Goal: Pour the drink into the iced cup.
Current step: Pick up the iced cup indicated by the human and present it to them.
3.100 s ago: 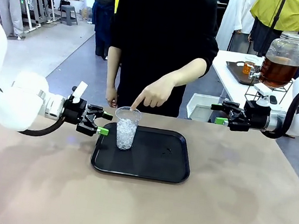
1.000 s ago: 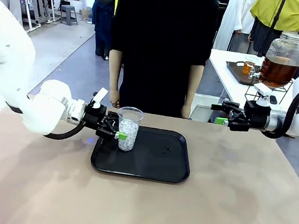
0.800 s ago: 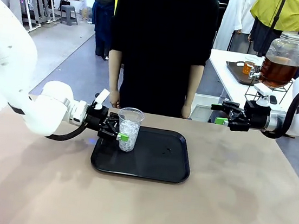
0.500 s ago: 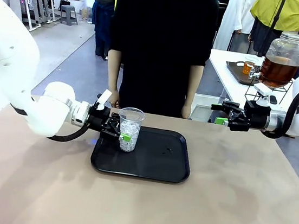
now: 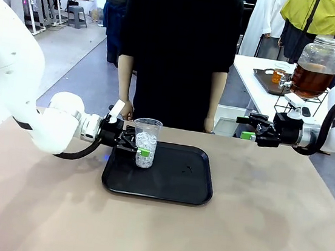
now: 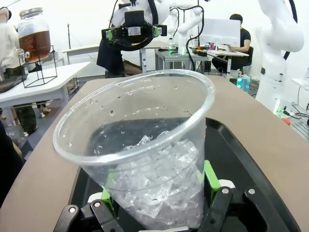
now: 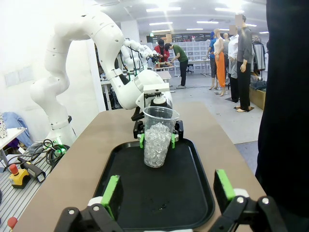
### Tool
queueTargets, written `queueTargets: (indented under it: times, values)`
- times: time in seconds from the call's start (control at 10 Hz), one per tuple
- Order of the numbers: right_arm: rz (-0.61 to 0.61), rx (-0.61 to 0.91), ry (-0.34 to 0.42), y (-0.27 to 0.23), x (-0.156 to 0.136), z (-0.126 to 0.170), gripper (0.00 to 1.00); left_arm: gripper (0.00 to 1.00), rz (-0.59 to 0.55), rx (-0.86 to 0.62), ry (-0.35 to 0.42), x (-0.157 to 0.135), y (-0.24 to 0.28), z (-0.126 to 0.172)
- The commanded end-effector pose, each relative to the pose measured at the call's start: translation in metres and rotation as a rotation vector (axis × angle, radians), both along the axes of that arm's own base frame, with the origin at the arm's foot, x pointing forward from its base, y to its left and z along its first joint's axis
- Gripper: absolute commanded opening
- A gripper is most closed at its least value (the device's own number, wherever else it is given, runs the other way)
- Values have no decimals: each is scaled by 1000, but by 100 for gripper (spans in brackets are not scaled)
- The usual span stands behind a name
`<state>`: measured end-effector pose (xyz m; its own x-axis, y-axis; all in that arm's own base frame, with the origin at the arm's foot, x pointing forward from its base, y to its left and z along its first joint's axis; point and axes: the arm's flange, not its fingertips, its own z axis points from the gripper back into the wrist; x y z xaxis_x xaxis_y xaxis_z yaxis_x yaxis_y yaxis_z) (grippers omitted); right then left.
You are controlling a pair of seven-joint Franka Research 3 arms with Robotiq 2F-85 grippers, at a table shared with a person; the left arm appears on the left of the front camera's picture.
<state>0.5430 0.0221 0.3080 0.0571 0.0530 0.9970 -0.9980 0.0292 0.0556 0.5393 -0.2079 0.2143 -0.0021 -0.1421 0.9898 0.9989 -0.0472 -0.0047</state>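
since a second earlier the left gripper had closed its green pads on the iced cup, grasping it low on both sides. the cup stood upright at the left end of the black tray. the right gripper hung spread and empty at the far right. the drink was in the dispenser jar on the side table far right, well apart from the cup. with the grasp apparently made, carrying the cup to the spigot looked like the next step.
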Motion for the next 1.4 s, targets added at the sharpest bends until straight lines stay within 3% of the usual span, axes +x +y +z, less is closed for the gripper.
queueTargets:
  times: [0.0,0.5,0.7,1.1,1.3]
  values:
    - [4,-1,9,2,1,4,100,84,25,-28,-38,-5,-3,6]
    - [4,-1,9,2,1,4,100,84,45,12,-192,19,-23,97]
    - [4,-1,9,2,1,4,100,84,37,-4,-209,23,-29,112]
    - [4,-1,9,2,1,4,100,84,90,-45,-170,40,-37,142]
    - [4,-1,9,2,1,4,100,84,135,-53,-86,56,-35,162]
